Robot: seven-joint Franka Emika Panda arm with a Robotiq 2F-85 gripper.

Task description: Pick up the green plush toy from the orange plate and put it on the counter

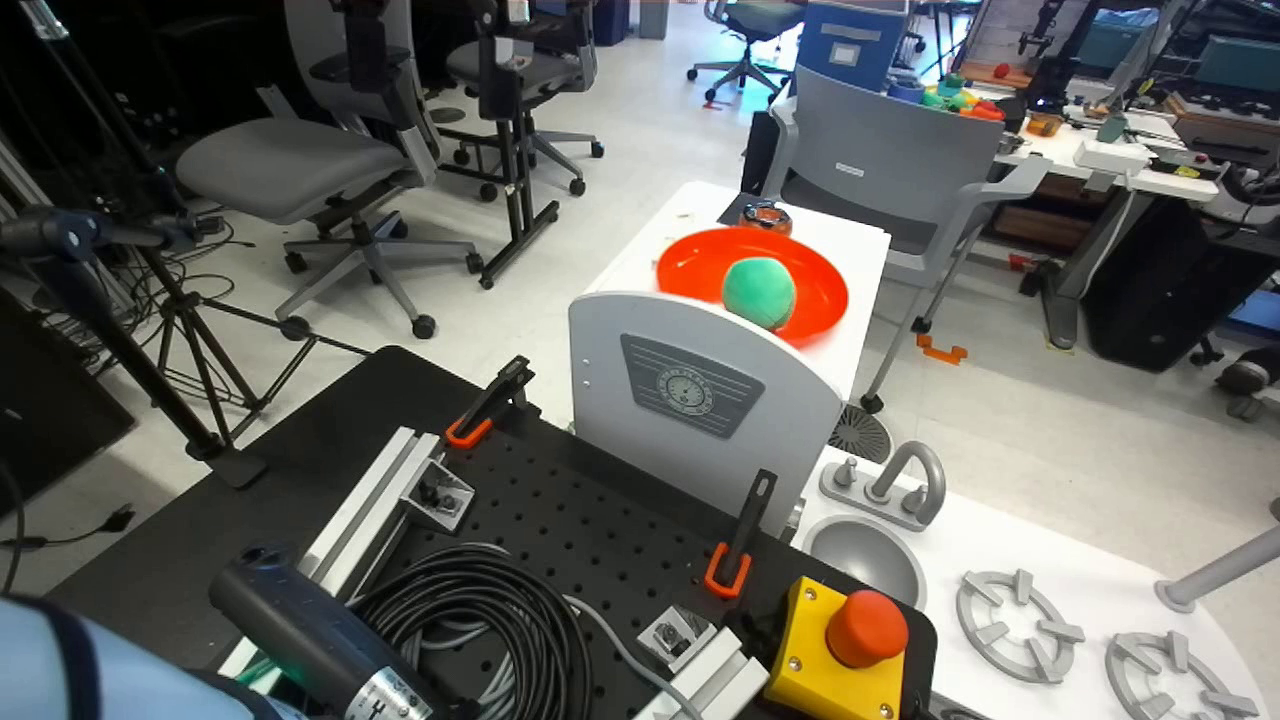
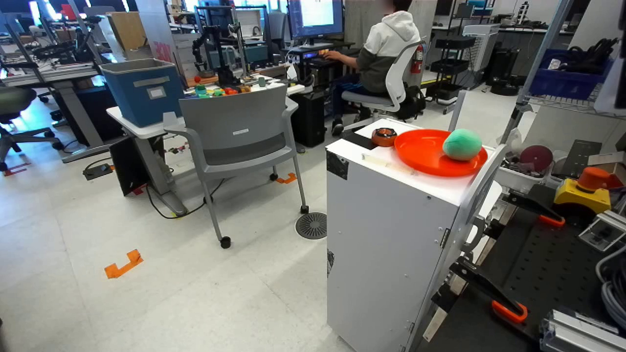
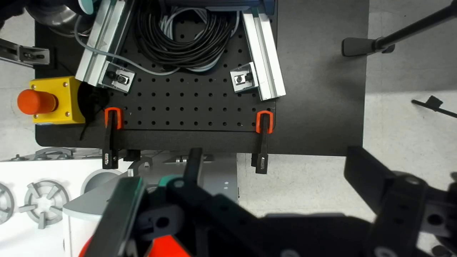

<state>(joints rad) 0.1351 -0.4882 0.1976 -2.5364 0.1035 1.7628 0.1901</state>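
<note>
Pale floor [image 2: 210, 288] and grey chairs [image 2: 234, 127] surround a white cabinet [image 2: 386, 244] set beside a black table [image 2: 552, 259]. On the cabinet lies the orange plate [image 2: 415, 154], and on that rests the toy [image 2: 462, 144], a round, teal-green, soft-looking ball much smaller than the plate. In an exterior view it sits toward 3 o'clock on the plate. A small brown thing [image 2: 384, 137], dark on top, is just beside the plate at 10 o'clock; I cannot tell whether they touch. At 3 o'clock in the same view a white tub [image 2: 521, 183] holds a dark red disc [image 2: 536, 159]; at 10 o'clock stands a blue bin [image 2: 124, 93], its contents hidden. Upright between plate and table, a grey panel [image 1: 620, 400] partly hides the plate in an exterior view. On the table are a cable coil [image 1: 555, 605], two clamps [image 1: 752, 510] and, at 5 o'clock, a yellow box [image 1: 800, 650]. In the wrist view the gripper [image 3: 273, 164] has its fingers [image 3: 367, 178] wide apart, pale floor between them. Part of the plate shows at 7 o'clock there.
</note>
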